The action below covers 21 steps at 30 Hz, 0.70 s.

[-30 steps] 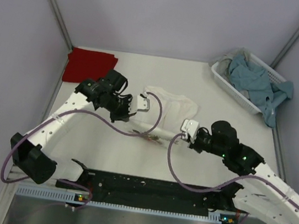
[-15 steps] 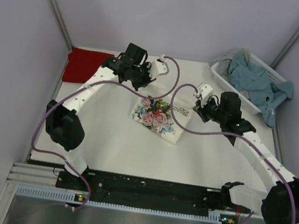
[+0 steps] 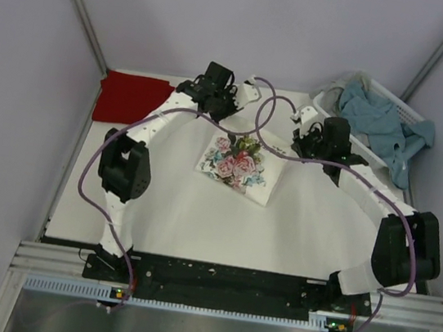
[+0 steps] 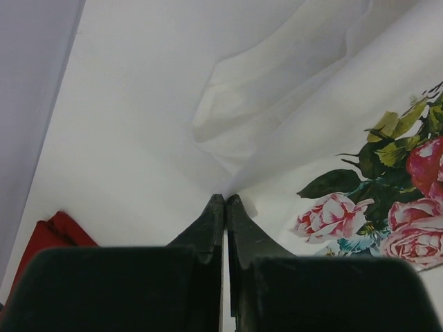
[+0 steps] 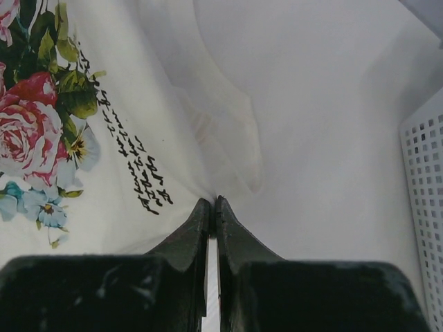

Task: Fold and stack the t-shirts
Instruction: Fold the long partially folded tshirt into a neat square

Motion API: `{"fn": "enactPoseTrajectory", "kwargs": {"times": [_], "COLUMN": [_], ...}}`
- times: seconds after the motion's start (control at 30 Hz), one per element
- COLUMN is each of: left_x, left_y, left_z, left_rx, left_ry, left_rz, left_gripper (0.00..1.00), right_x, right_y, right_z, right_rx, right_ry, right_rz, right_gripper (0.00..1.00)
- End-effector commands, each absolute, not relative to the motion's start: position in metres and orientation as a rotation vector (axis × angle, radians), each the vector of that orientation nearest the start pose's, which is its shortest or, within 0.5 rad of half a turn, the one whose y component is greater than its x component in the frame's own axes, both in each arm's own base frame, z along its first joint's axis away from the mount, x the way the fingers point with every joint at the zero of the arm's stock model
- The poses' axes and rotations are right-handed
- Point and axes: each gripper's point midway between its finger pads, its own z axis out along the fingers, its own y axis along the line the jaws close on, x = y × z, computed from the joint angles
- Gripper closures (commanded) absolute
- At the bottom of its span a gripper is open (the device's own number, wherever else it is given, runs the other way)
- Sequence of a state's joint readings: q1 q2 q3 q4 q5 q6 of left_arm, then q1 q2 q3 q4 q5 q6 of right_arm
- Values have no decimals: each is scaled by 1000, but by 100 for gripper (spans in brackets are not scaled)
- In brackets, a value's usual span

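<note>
White slotted basket (image 3: 323, 108) at the worktop's (image 3: 74, 215) far right corner held crumpled blue cloth (image 3: 376, 122), floral t-shirt (image 3: 238, 164) lay mid-worktop, left gripper (image 4: 225, 200) and right gripper (image 5: 212, 202) pinched onto its far edge, red t-shirt (image 3: 132, 97) in the far left corner.

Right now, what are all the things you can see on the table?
white t-shirt: one, white with pink roses, spread mid-table
red t-shirt: one, dark red, far left corner
basket: one, white, far right corner
blue cloth: one heap, grey-blue, in the basket
table: one, white, under everything
left gripper: one, black, shut on the white t-shirt's edge
right gripper: one, black, shut on the white t-shirt's edge
</note>
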State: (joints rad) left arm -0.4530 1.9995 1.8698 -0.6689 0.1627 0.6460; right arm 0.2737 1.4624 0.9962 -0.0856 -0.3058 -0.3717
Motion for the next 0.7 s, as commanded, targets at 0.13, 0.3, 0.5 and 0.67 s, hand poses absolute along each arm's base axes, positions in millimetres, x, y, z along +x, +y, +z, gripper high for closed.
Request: {"fn": "enactPoseTrajectory", "kwargs": {"times": [0.13, 0.3, 0.5, 0.67], "left_x": [540, 560, 586, 595], "left_y": [-239, -238, -229, -217], "left_z": [163, 139, 124, 135], "left_rx": [1172, 1151, 1070, 990], "left_ry": [1946, 1973, 1977, 1996], "left_rz": [22, 81, 236, 323], "left_gripper": [100, 100, 76, 52], "right_x": [452, 468, 494, 509], "right_y": [119, 114, 94, 95], "right_z": [143, 122, 91, 97], "right_rx": [-647, -607, -503, -447], "right_ry": [2020, 2078, 2201, 2263], "right_rz": [118, 80, -60, -73], "right_gripper": [100, 100, 86, 64]}}
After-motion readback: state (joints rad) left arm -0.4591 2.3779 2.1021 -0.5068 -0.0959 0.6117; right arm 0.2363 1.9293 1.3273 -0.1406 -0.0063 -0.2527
